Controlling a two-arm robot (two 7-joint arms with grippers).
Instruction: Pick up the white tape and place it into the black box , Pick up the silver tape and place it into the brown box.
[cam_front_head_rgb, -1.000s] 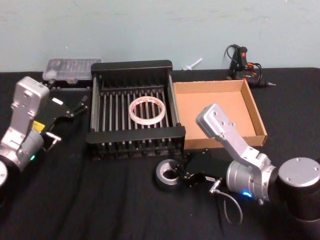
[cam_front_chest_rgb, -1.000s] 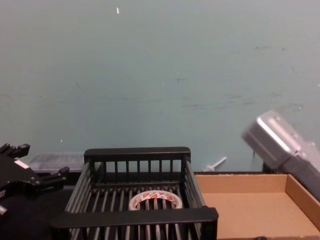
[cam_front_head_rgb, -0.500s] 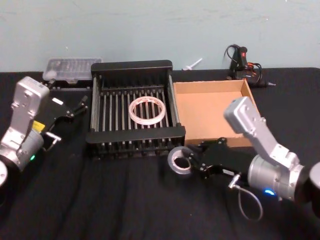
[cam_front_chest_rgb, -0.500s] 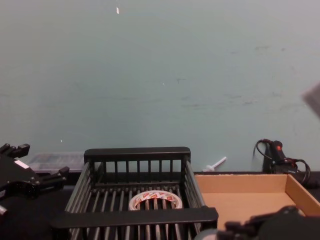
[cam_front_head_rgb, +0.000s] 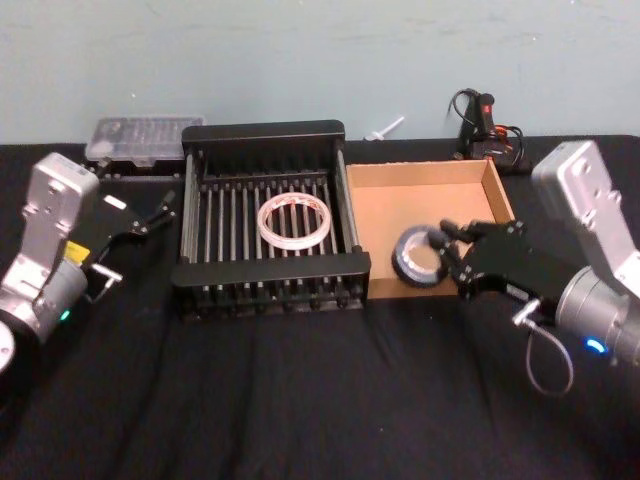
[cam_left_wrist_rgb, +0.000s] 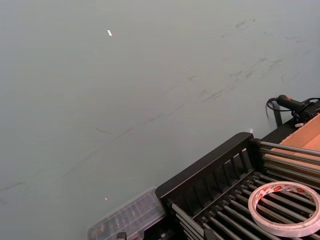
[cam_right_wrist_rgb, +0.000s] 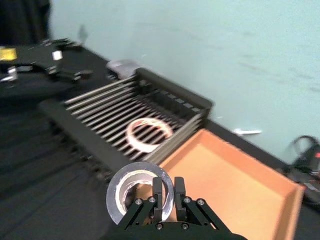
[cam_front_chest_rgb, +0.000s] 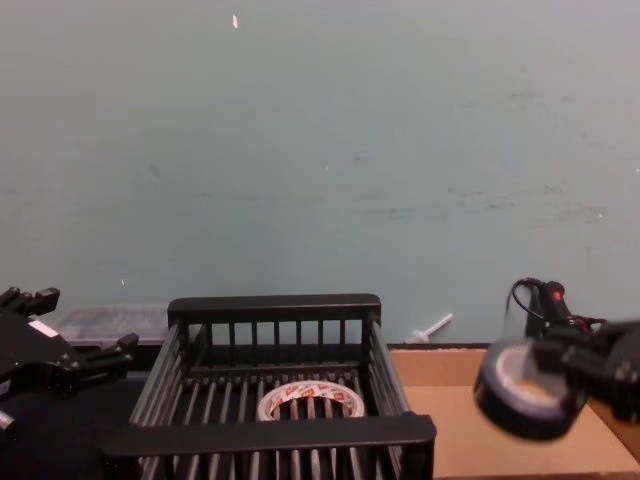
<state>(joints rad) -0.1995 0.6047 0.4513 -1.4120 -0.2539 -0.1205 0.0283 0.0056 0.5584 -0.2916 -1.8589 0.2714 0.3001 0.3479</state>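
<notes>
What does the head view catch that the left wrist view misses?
Head view alone: the right end effector shut on the silver tape, held above the brown box's front wall, and the left end effector parked open left of the black box. Left wrist view alone: nothing extra, just more bare wall. Both: the white tape lying flat on the black box's bars, the clear case, the cabled tool.

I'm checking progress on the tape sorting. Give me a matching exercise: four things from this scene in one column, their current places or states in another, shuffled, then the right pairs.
Things:
1. white tape
2. silver tape
3. left gripper
4. brown box

States:
A. open, beside the black box
B. held in the right gripper above the tray
C. lying flat on the crate's slats
D. nothing resting on its floor

Pairs: 1-C, 2-B, 3-A, 4-D
</notes>
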